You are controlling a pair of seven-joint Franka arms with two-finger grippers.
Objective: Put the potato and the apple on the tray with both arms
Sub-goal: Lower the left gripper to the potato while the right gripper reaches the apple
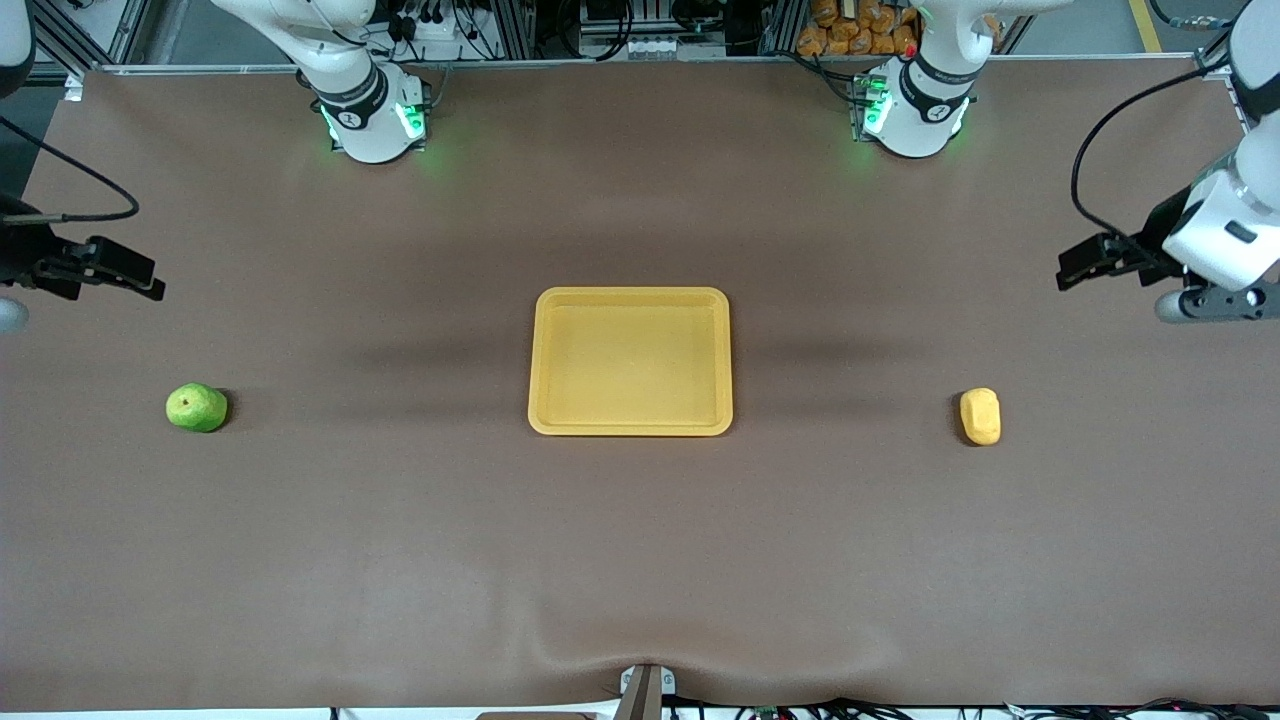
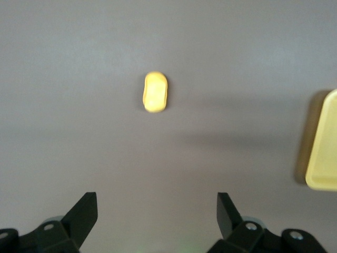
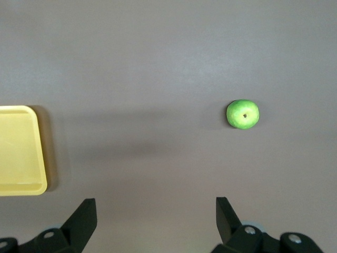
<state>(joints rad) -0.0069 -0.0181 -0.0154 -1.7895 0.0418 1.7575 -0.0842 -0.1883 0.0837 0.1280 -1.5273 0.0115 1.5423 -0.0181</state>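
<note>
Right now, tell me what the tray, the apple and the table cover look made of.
Tray: likely plastic, uniform yellow, smooth moulded rim.
Apple: smooth bright green skin, dark stem dimple; real or imitation, can't tell.
Table cover: matte brown sheet, perhaps fabric or paper; it ripples at the camera-side edge.
</note>
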